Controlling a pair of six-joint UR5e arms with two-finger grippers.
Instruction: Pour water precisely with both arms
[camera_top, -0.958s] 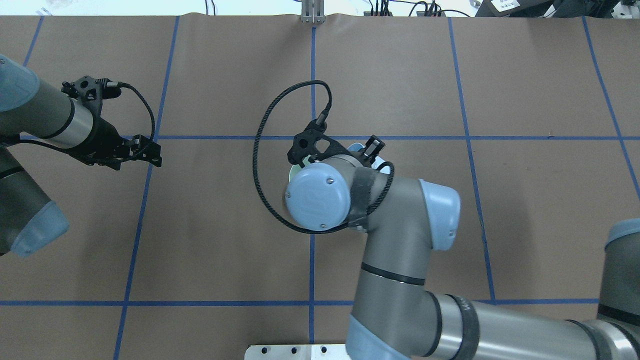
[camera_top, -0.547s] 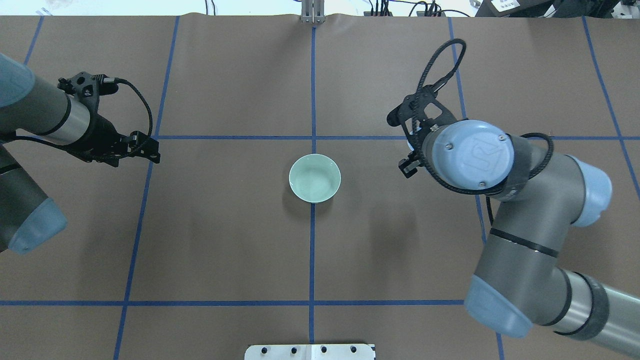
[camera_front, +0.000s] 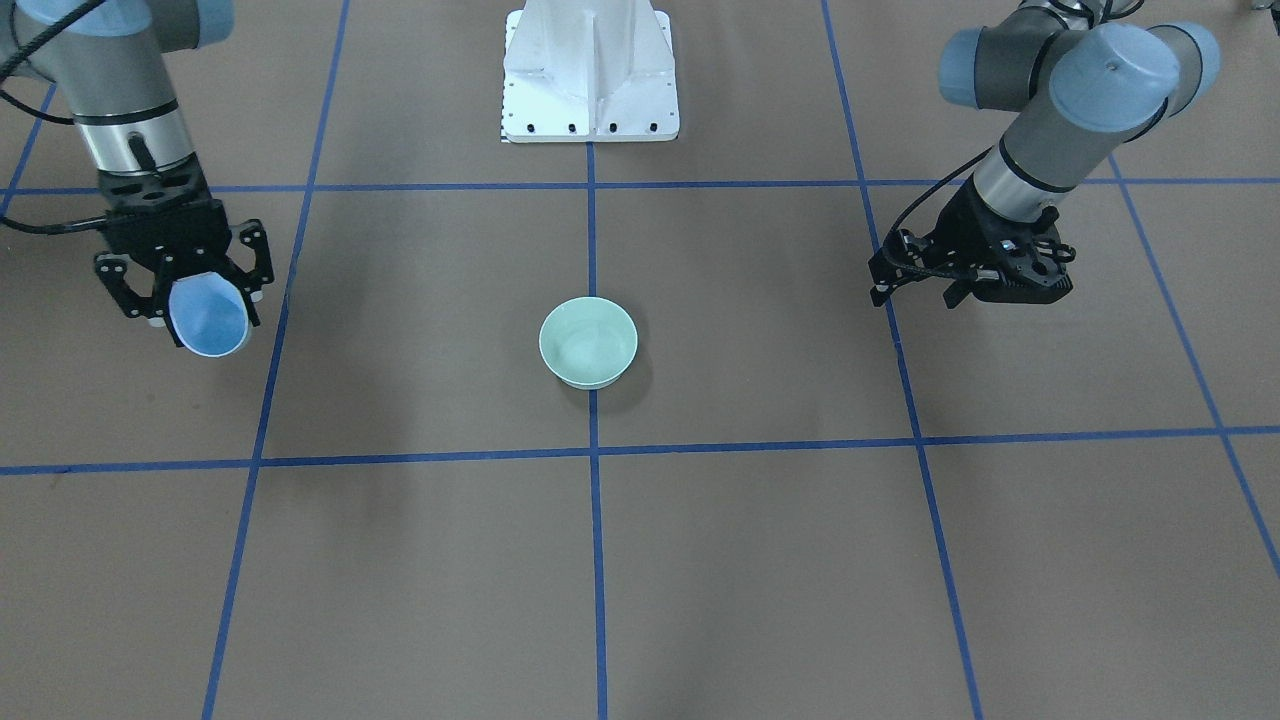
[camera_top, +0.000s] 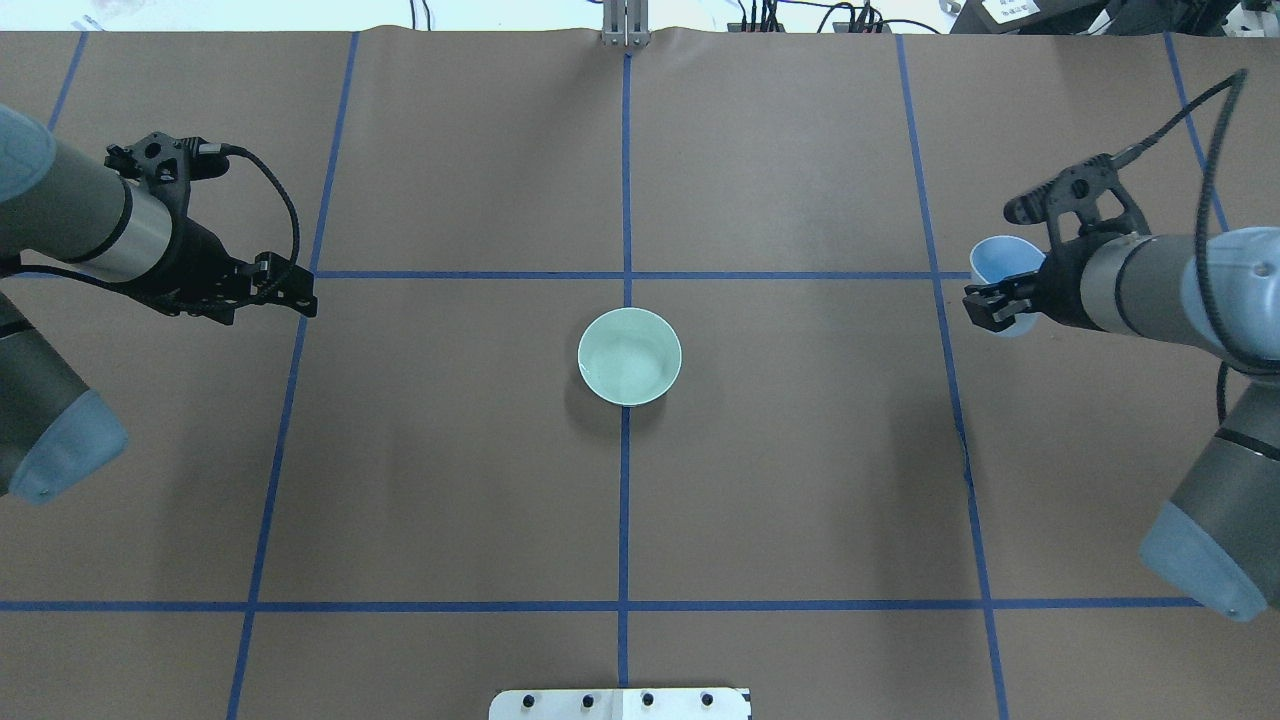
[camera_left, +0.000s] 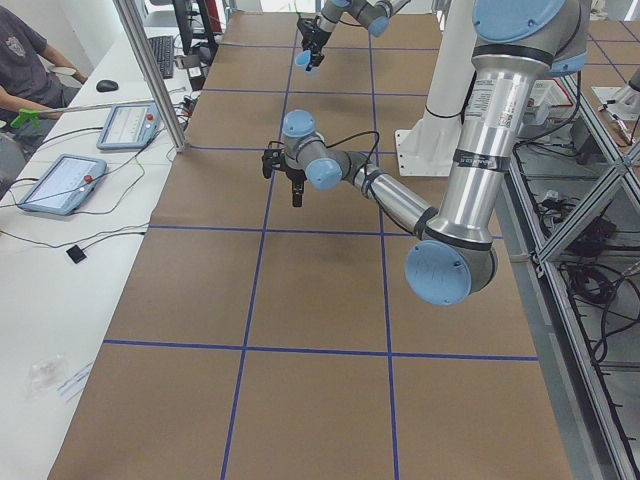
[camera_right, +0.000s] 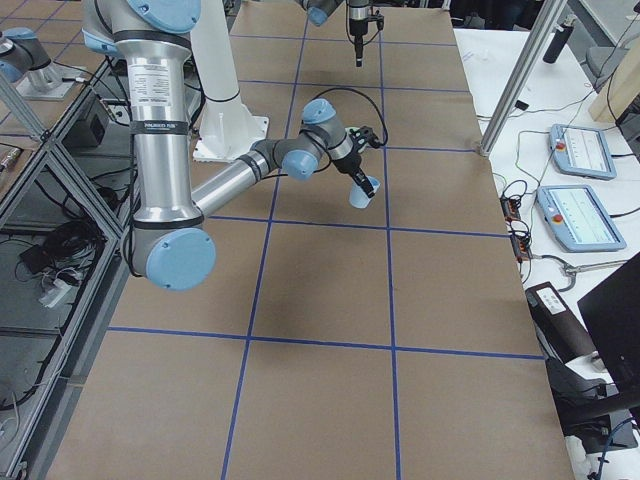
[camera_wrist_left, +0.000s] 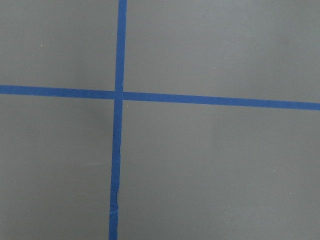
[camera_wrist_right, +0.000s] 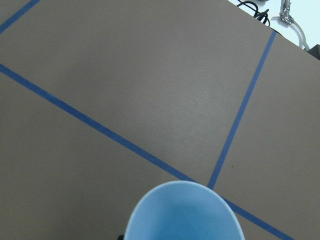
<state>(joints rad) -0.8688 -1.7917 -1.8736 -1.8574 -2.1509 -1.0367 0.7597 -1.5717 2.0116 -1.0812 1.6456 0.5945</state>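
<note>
A pale green bowl (camera_top: 630, 356) stands at the table's middle, also in the front view (camera_front: 588, 342); faint whitish glints show inside it. My right gripper (camera_top: 1005, 292) is shut on a light blue cup (camera_top: 1000, 262) and holds it in the air far to the bowl's right. In the front view the cup (camera_front: 208, 318) is tilted, mouth towards the camera, and no water shows in it. Its rim fills the bottom of the right wrist view (camera_wrist_right: 180, 212). My left gripper (camera_top: 290, 292) hangs open and empty far to the bowl's left, also in the front view (camera_front: 885, 285).
The white pedestal (camera_front: 590, 70) stands at the robot's side of the table. Brown paper with a blue tape grid (camera_top: 625, 500) covers the table. Operators' tablets (camera_left: 60, 182) lie on a side desk beyond the far edge.
My right arm has swung from above the bowl out to the right, carrying the blue cup; the bowl is now uncovered. My left arm has hardly moved.
</note>
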